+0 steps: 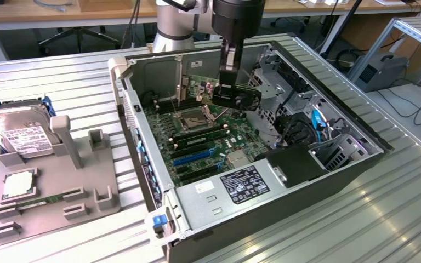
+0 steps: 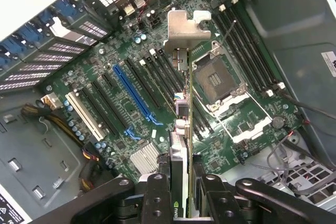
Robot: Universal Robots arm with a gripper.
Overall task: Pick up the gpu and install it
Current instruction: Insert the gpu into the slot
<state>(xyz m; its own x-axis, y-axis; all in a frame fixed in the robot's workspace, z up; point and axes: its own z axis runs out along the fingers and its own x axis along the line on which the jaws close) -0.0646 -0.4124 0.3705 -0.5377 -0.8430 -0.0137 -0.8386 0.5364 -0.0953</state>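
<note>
My gripper [image 1: 229,87] hangs inside the open computer case [image 1: 357,164], shut on the gpu [image 1: 243,99], a dark card with a round black fan. The card is held on edge above the motherboard [image 1: 229,143], near the far end of the case. In the wrist view the gpu [image 2: 182,114] shows edge-on between my fingers [image 2: 158,195], with its silver end bracket [image 2: 185,31] pointing away. It hovers over the black slots between the long blue slot [image 2: 129,91] and the processor socket [image 2: 218,80]. Whether it touches a slot I cannot tell.
A grey fixture [image 1: 86,181] at the exterior view's left holds a silver hard drive [image 1: 22,137] and a green memory stick [image 1: 39,203]. Drive cages and cables [image 1: 298,129] crowd the case's right side. A small heatsink [image 2: 144,157] and wire bundle [image 2: 86,156] sit by the slots.
</note>
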